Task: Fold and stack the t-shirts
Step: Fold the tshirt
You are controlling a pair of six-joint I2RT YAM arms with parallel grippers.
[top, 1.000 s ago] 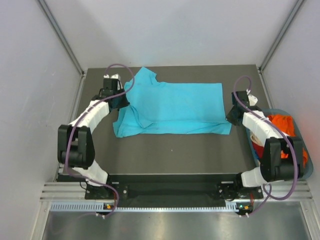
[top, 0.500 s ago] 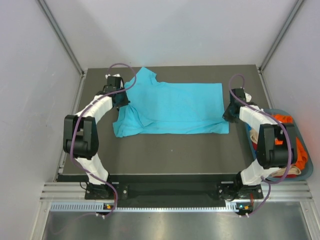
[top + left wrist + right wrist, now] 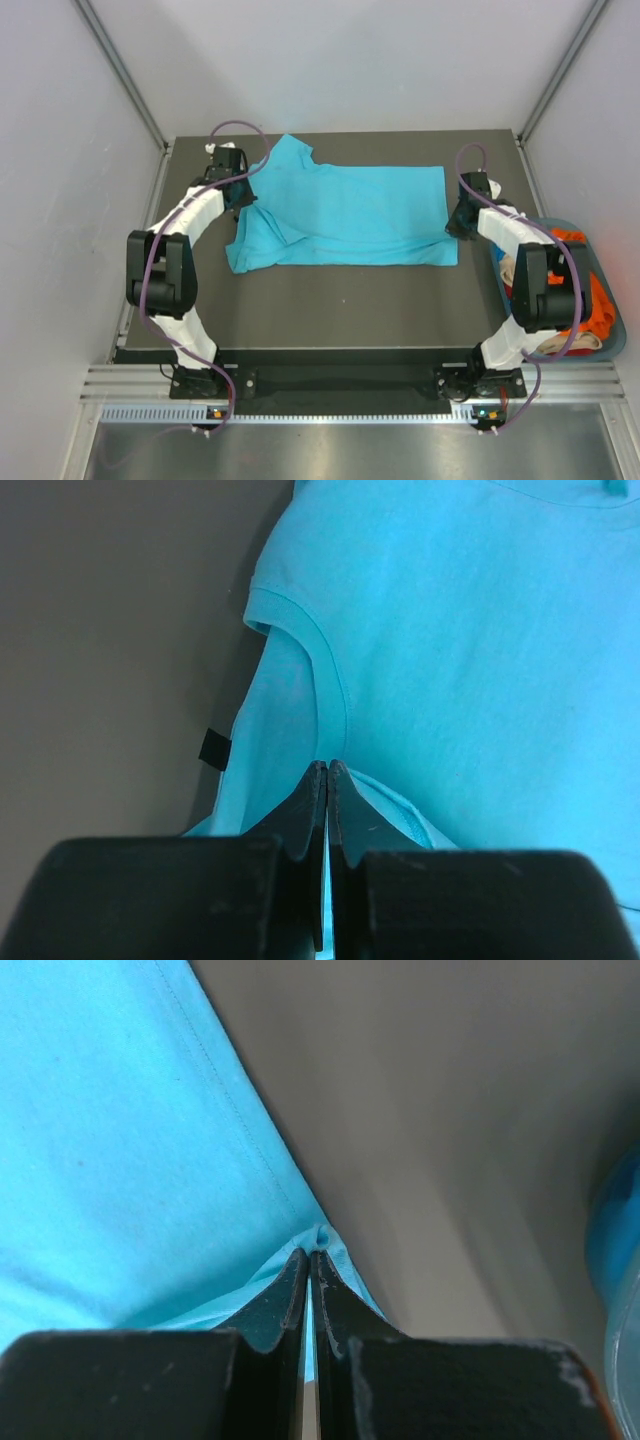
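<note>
A: How are the left jaws?
B: Pinched together on the turquoise t-shirt (image 3: 450, 630), at its sleeve.
A: And the right jaws?
B: Clamped on its hem corner. It lies spread across the table's (image 3: 350, 300) far half.

Top view bright, even, shadows soft. Wrist views: fingers (image 3: 295, 825) at 6 o'clock blurred; table (image 3: 450, 1110) at 10 o'clock (left) and 2 o'clock (right) defocused.

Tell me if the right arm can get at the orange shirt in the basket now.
Probably not yet: the right gripper is shut on the turquoise shirt. The open basket sits beside it, so after letting go the orange shirt looks reachable.
</note>
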